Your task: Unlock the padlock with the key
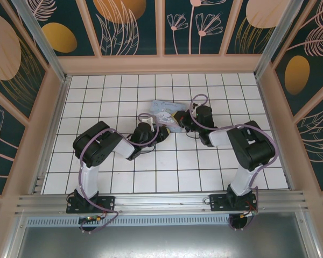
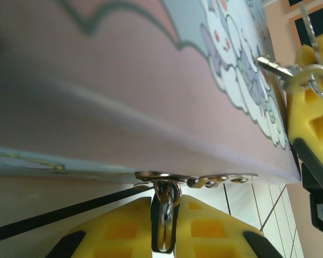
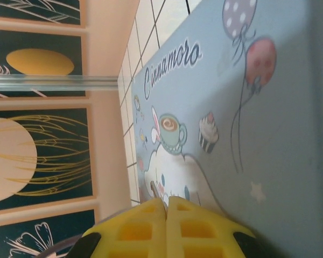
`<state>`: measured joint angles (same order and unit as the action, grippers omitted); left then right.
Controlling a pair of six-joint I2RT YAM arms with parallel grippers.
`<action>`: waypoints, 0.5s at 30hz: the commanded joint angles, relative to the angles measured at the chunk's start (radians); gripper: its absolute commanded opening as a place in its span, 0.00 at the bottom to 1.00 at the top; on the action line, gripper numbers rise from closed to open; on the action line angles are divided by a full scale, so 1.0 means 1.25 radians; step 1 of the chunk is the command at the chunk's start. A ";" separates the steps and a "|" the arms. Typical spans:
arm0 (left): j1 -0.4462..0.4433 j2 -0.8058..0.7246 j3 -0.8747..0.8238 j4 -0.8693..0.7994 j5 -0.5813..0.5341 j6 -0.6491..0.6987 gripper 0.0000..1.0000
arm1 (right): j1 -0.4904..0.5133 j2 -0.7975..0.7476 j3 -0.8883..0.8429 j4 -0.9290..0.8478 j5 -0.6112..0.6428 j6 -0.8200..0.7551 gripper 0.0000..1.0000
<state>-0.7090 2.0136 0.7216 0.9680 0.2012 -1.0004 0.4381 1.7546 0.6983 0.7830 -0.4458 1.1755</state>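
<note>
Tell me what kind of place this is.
Probably a purpose-built robot test cell: a white tiled floor boxed in by flower-printed wall panels, with two arms bolted to an aluminium rail at its edge.

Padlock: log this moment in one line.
left end effector shut on padlock | right end effector shut on key | key apart from padlock

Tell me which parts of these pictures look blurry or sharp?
Top external view: evenly lit, crisp white tiled floor. Left wrist view: the pastel blue cartoon-printed tin box blurs at upper left, the tiny silver-shackled padlock between the yellow left fingers sharper, dull metal key glinting. Right wrist view: box lettering crisp, yellow right fingers soft.
</note>
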 commanded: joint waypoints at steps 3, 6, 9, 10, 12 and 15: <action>0.000 -0.006 0.019 -0.064 0.016 -0.027 0.00 | -0.001 -0.112 0.005 -0.089 -0.021 -0.072 0.00; 0.006 -0.022 0.012 -0.063 0.021 -0.046 0.00 | 0.004 -0.165 -0.031 -0.091 -0.024 -0.077 0.00; 0.017 -0.044 0.001 -0.063 0.026 -0.058 0.00 | 0.014 -0.214 -0.075 -0.090 -0.021 -0.077 0.00; 0.020 -0.053 -0.005 -0.064 0.028 -0.060 0.00 | 0.020 -0.229 -0.090 -0.091 -0.017 -0.074 0.00; 0.030 -0.067 -0.016 -0.068 0.031 -0.062 0.00 | 0.033 -0.251 -0.115 -0.087 -0.011 -0.069 0.00; 0.048 -0.094 -0.042 -0.068 0.038 -0.064 0.00 | 0.063 -0.276 -0.146 -0.083 0.004 -0.064 0.00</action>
<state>-0.6720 1.9430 0.6994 0.9028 0.2317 -1.0634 0.4881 1.4437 0.5484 0.6823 -0.4530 1.1053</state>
